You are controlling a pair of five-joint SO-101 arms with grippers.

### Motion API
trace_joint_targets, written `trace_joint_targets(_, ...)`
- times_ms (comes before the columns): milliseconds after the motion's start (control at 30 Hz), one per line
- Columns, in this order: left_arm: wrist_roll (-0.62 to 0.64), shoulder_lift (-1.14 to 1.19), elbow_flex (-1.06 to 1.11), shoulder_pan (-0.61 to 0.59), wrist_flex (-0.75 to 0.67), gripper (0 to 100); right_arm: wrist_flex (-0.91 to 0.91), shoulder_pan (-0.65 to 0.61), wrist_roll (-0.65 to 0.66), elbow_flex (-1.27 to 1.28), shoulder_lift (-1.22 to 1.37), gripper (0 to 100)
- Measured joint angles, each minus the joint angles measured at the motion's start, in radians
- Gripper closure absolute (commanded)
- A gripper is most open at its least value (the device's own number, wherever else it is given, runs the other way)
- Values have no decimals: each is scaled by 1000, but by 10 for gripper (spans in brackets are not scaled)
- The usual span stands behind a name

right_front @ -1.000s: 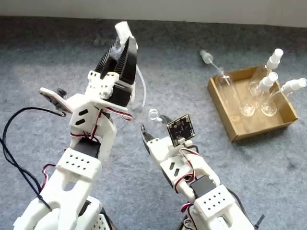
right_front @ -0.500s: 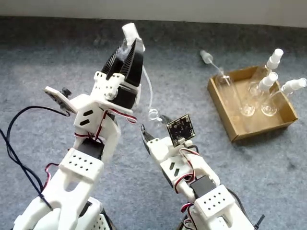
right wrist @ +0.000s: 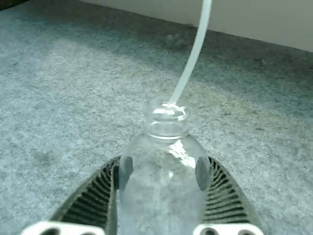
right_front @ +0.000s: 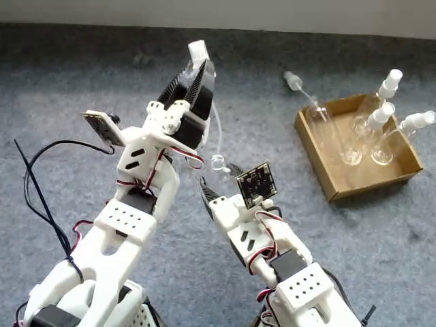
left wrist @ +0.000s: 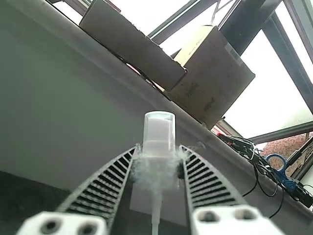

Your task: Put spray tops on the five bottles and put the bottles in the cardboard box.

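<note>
– Step in hand, seen from above?

– Capping another bottle, I'd say. Over the grey carpeted worktop [right_front: 68,88], the left claw [right_front: 195,71] holds a white plastic spray top [right_front: 198,49] raised. Its thin dip tube [right_front: 216,129] hangs down to the mouth of a clear round plastic bottle [right_front: 218,162], which sits in the right claw [right_front: 219,176]. Well apart from both, the shallow brown cardboard box [right_front: 315,153] holds four other clear bottles [right_front: 351,155], three with white tops on and the fourth's top loose beside the box, as far as I can tell.

– And the left wrist camera?

– The left claw [left wrist: 157,161] is pinched narrow on the spray top [left wrist: 157,142]. The cap pokes out past the fingertips and the dip tube [left wrist: 155,220] runs back between the fingers.

– The right wrist camera?

– The right claw [right wrist: 164,171] is closed around the body of the bottle [right wrist: 164,156], just below the shoulder. The neck is bare and open. The dip tube [right wrist: 193,58] slants down to it, its tip at the rim or barely inside; I can't tell which.

– So what does the next move call for?

– Lowering the left claw in line with the neck, so the tube feeds in without buckling. Then the collar has to be seated and fastened while the right claw grips firmly. After that, this bottle goes to the box with the rest.
</note>
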Motion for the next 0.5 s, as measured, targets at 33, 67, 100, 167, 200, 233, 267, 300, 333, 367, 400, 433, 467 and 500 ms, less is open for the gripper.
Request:
trace_joint_targets(33,0,0,0,2,0,995,0,0,0,0,0,914)
trace_joint_targets(67,-2,0,5,2,0,995,0,0,0,0,0,914)
trace_joint_targets(100,-3,0,15,-2,0,995,0,0,0,0,0,914)
trace_joint_targets(167,0,0,37,-2,0,995,0,0,0,0,0,914)
trace_joint_targets(200,0,0,46,5,0,995,0,0,0,0,0,914)
trace_joint_targets(233,0,0,51,14,0,995,0,0,0,0,0,914)
trace_joint_targets(267,-2,0,57,25,0,995,0,0,0,0,0,914)
trace_joint_targets(300,-2,0,61,32,0,995,0,0,0,0,0,914)
trace_joint_targets(333,-2,0,63,37,0,995,0,0,0,0,0,914)
trace_joint_targets(367,-3,0,63,38,0,995,0,0,0,0,0,914)
trace_joint_targets(400,-3,0,63,38,0,995,0,0,0,0,0,914)
trace_joint_targets(433,-3,0,68,38,0,995,0,0,0,0,0,914)
trace_joint_targets(467,-3,0,75,40,0,995,0,0,0,0,0,914)
trace_joint_targets(500,-3,0,80,41,0,995,0,0,0,0,0,914)
